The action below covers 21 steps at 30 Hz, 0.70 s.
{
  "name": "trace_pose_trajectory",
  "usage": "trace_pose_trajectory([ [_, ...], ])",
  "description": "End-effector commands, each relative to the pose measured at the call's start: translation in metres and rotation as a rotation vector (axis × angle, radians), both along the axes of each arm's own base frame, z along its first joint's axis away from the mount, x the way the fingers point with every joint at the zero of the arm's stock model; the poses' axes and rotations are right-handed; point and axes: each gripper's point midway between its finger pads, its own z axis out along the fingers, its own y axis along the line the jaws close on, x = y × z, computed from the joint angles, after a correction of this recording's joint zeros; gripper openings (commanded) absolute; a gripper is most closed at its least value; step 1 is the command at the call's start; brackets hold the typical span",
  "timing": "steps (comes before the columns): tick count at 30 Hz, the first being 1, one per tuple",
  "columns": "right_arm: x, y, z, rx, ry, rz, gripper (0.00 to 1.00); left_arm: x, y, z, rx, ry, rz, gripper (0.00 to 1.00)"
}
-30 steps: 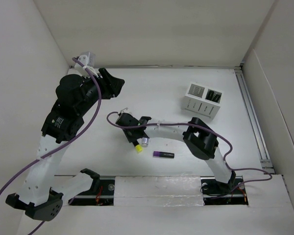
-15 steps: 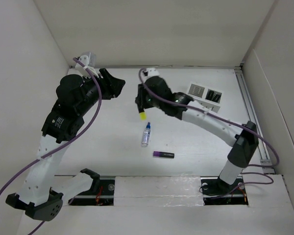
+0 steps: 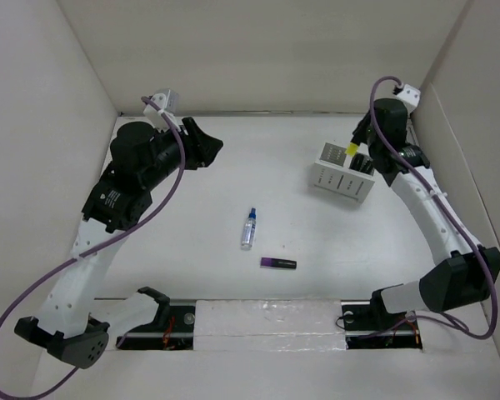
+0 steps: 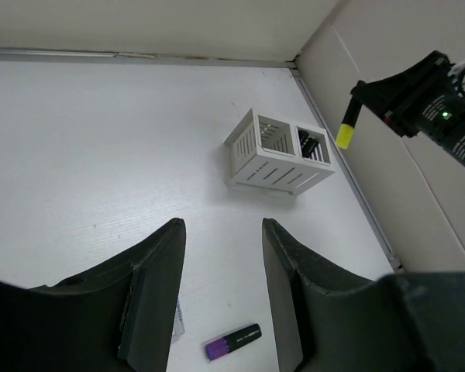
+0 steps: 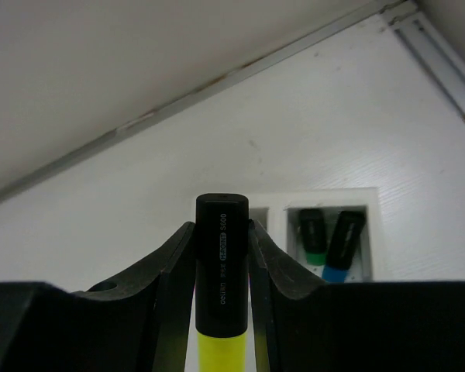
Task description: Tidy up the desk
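The desk [image 3: 275,167] is a white tabletop with white walls. My right gripper [image 3: 358,142] is shut on a yellow highlighter [image 3: 351,151] with a black cap [image 5: 222,263]. It holds the highlighter upright above the white organizer box [image 3: 343,177]. In the right wrist view the box's rim [image 5: 325,198] lies below my right gripper [image 5: 222,232]. My left gripper [image 3: 204,143] is open and empty, raised at the back left. Its fingers [image 4: 159,271] frame bare desk [image 4: 101,139].
A small spray bottle [image 3: 248,227] and a purple highlighter [image 3: 277,263] lie mid-desk, the highlighter also in the left wrist view [image 4: 232,341]. A green highlighter [image 5: 312,236] and a blue one [image 5: 341,244] stand in one box compartment. A metal rail [image 3: 267,321] runs along the right side.
My right gripper lifted the yellow highlighter from mid-desk and carried it to the back right, above the organizer box. The spray bottle stayed on the desk. My left arm shifted slightly.
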Motion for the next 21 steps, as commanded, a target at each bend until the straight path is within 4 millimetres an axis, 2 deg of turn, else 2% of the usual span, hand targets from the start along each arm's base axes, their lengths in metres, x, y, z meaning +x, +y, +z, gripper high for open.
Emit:
trace_pose_trajectory([
  [1,0.004,-0.045,0.032,-0.013,-0.136,-0.151,0.12,0.005,-0.009,0.002,0.002,-0.025,-0.036,0.40],
  [3,0.009,-0.076,0.022,-0.034,-0.116,-0.232,0.12,0.008,-0.011,-0.001,0.009,-0.019,-0.040,0.40],
  [5,0.011,-0.097,0.012,-0.050,-0.089,-0.294,0.12,0.010,-0.012,-0.002,0.014,-0.016,-0.039,0.40],
  [6,0.015,-0.113,0.001,-0.059,-0.066,-0.329,0.12,0.012,-0.012,-0.004,0.016,-0.012,-0.036,0.40],
  [8,0.020,-0.124,-0.007,-0.073,-0.050,-0.351,0.12,0.014,-0.012,-0.008,0.019,-0.001,-0.033,0.40],
  [9,0.027,-0.124,-0.017,-0.083,-0.028,-0.350,0.12,0.016,-0.012,-0.011,0.025,0.006,-0.027,0.40],
  [10,0.030,-0.132,-0.019,-0.094,-0.020,-0.366,0.12,0.018,-0.013,-0.013,0.028,0.011,-0.026,0.40],
  [12,0.036,-0.133,-0.028,-0.107,0.001,-0.372,0.12,0.021,-0.014,-0.019,0.034,0.024,-0.020,0.40],
  [13,0.041,-0.137,-0.038,-0.113,0.025,-0.380,0.12,0.023,-0.014,-0.020,0.036,0.028,-0.020,0.39],
  [21,0.058,-0.129,-0.064,-0.149,0.070,-0.346,0.12,0.029,-0.018,-0.039,0.037,0.078,-0.014,0.39],
])
